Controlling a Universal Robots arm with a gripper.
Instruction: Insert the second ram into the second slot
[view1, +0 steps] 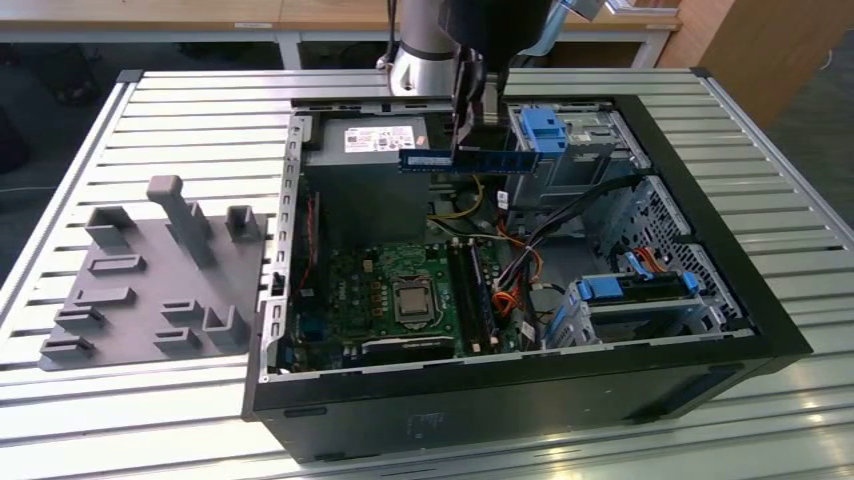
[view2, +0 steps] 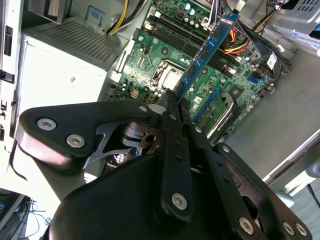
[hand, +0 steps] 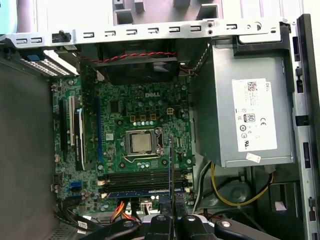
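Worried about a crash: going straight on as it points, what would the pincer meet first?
Probably the memory slots on the motherboard, through the second ram the pincer grips; depth is unclear.

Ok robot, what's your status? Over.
Pincer shut on blue memory stick. Stick hangs above the open computer, not in a slot yet. Orange cables beside the slots, not across them.

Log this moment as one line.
step: carry | gripper: shut on ram | ram: level, in air over open case | slots: ram not yet in
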